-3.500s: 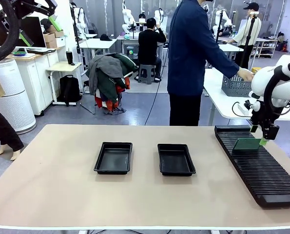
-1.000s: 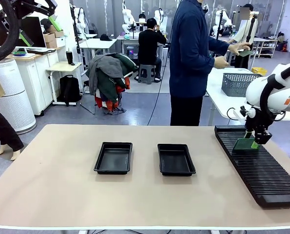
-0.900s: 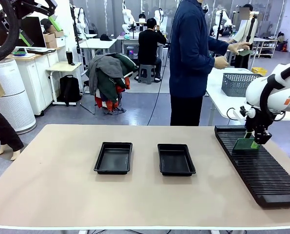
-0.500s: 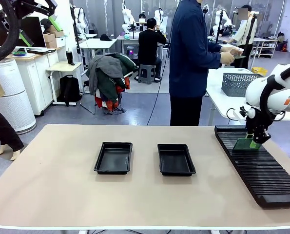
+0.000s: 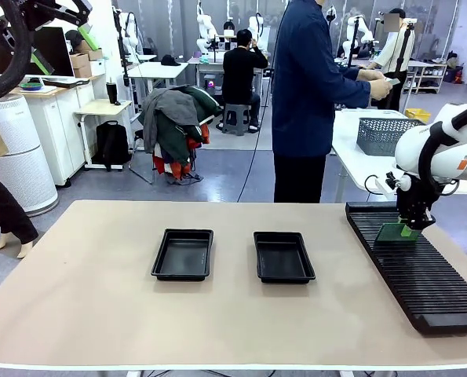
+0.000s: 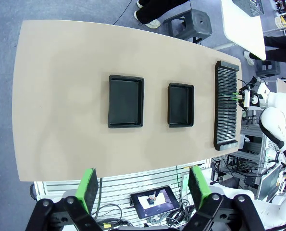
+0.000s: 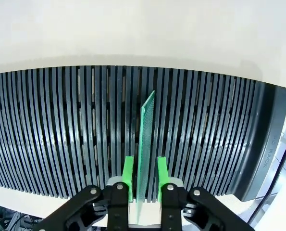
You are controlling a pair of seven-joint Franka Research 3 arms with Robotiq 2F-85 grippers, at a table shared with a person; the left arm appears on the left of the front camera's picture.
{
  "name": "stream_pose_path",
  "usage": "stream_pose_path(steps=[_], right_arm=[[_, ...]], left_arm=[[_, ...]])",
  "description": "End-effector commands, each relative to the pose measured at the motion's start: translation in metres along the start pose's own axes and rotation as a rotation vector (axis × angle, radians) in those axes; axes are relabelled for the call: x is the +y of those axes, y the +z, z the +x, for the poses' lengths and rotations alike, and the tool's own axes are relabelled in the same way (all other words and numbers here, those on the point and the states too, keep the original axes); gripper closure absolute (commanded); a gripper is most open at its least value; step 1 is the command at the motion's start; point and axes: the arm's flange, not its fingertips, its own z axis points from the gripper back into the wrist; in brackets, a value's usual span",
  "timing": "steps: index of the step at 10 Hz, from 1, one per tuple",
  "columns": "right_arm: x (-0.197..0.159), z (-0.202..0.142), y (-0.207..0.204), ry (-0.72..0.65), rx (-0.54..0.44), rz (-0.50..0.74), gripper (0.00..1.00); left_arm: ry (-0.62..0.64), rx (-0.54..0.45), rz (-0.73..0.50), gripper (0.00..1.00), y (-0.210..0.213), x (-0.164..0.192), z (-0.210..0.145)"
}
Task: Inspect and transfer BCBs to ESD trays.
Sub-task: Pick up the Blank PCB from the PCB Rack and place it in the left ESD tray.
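The BCB (image 5: 393, 232) stands edge-on between the fingers of the closing right gripper (image 5: 406, 230), not yet pinched, which is now shifted slightly left. It is not yet lifted from the rack (image 5: 421, 275) at the desk's far right corner. The trays (image 5: 182, 276) are left unfilled, and the left gripper (image 6: 143, 185) is held spread.

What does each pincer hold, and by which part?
Left pincer: nothing. Right pincer straddles the upper edge of the BCB; it does not grip it yet.
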Motion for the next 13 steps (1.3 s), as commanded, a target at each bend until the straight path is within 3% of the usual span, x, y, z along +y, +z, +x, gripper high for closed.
stream_pose_path(steps=[1,6,13], right_arm=[[0.003,0.0006,-0.0049,-0.004,0.03,-0.019,0.81],[0.0051,0.001,-0.0059,0.001,0.036,-0.013,1.0],[0.0,-0.0003,-0.0005,0.0,0.004,-0.008,1.0]], left_arm=[[0.003,-0.001,-0.003,0.0,-0.0002,0.0006,0.0],[0.003,-0.001,-0.003,0.0,-0.0002,0.0006,0.0],[0.003,-0.001,-0.003,0.0,-0.0002,0.0006,0.0]])
